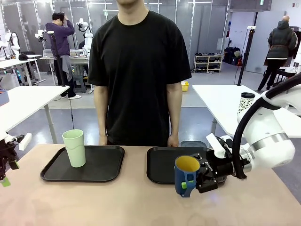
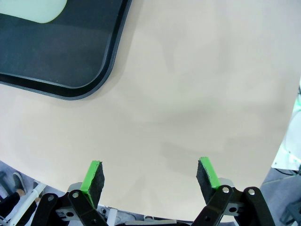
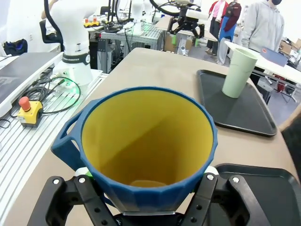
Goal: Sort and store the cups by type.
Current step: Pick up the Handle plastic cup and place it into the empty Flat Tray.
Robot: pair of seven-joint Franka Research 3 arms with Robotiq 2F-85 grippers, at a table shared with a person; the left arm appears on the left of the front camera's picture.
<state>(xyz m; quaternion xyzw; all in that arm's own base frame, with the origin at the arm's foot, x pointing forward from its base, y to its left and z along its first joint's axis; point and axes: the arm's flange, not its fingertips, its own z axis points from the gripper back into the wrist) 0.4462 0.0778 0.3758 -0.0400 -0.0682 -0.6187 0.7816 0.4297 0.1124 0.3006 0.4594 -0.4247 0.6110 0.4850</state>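
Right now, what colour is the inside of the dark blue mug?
Yellow inside the dark blue handled mug; the right wrist view shows it best.

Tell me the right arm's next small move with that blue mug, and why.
Probably carry the blue mug further over the right tray and lower it. The right end effector grips it raised at that tray's front edge; the mint tumbler already stands on the left tray.

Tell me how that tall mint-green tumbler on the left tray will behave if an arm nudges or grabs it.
The tumbler stands tall on a narrower base, so a push near its rim would probably tip it. It has no handle and smooth sides, so the pads may slip. It looks like light plastic, so on the tray it would likely slide or topple easily.
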